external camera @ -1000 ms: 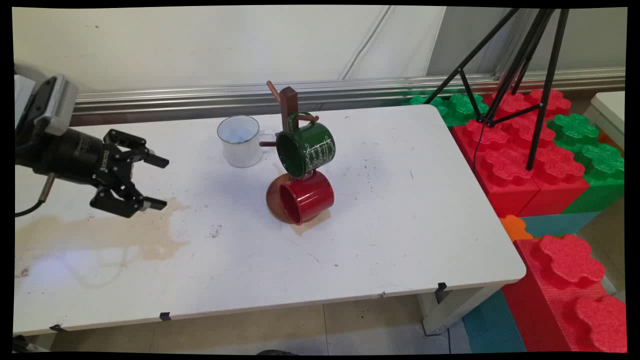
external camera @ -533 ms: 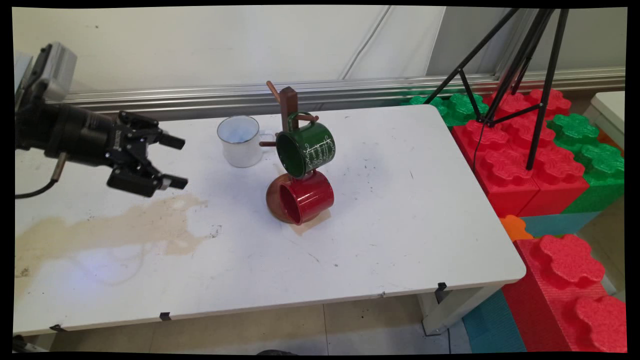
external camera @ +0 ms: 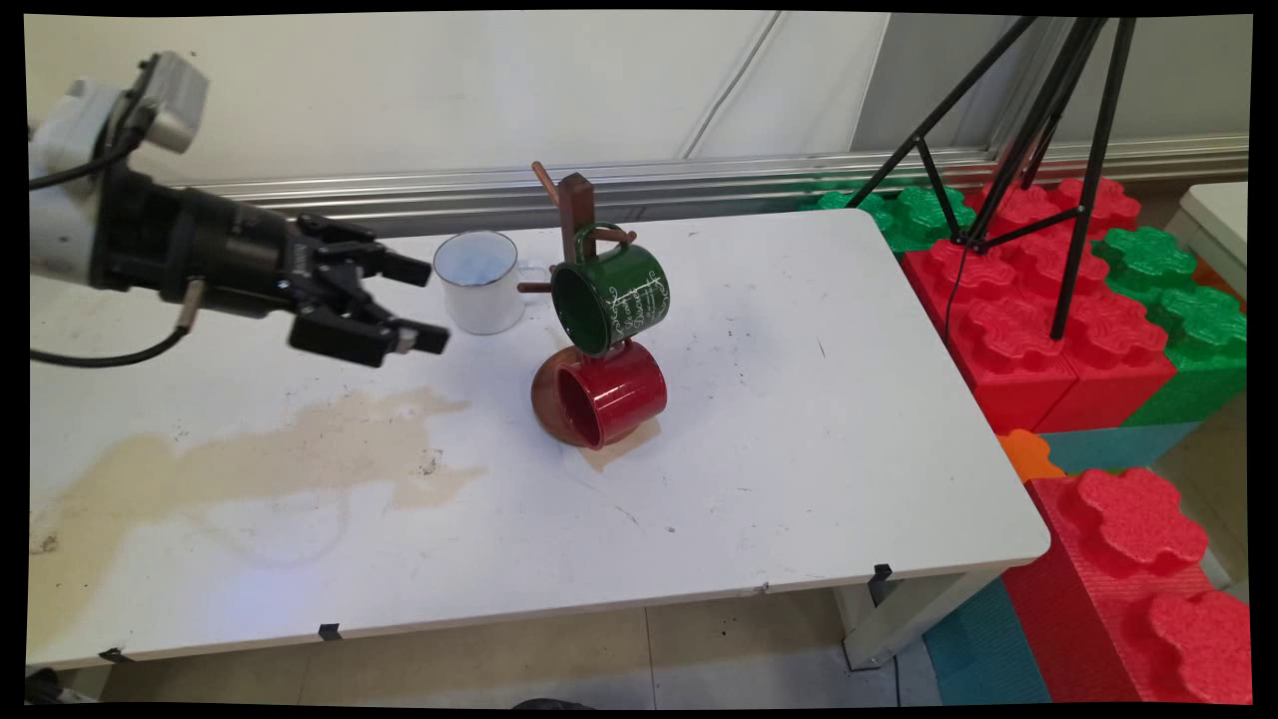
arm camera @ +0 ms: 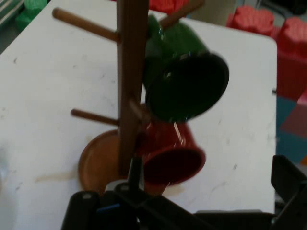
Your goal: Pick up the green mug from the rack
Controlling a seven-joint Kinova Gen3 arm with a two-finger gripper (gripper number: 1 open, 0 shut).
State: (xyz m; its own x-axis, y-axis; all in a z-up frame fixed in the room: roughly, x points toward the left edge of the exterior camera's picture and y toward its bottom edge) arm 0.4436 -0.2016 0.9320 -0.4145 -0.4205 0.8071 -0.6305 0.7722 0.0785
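Main view gives us the black gripper (external camera: 417, 303) reaching in from the left, level above the counter (external camera: 799, 449), its jaws spread apart with nothing between them. The nearest thing to it is the white mug (external camera: 479, 282), which stands upright on the counter just to the gripper's right; we see no contact between the two. Just beyond the white mug rises the wooden mug rack (external camera: 576, 215), a post with pegs on a round base. The green mug (external camera: 611, 296) hangs from an upper peg with its mouth turned toward the camera, and the red mug (external camera: 611, 393) hangs below it, low against the base.

As for how things stand: two mugs are on the rack, one mug is on the counter, and the gripper carries nothing. At least two pegs on the rack are bare.

In the hand view we look along the gripper (arm camera: 206, 201) at the rack's post (arm camera: 130, 86), with the green mug (arm camera: 184, 81) and the red mug (arm camera: 170, 155) hanging to its right and bare pegs sticking out to its left. The white mug seems to sit outside this view, or at most at its left edge, where we cannot make it out.

The arm's tan shadow (external camera: 270, 454) spreads across the counter's left part, below the gripper. Beside the counter on the right stand big red and green foam blocks (external camera: 1058, 320) and a black tripod (external camera: 1038, 130).
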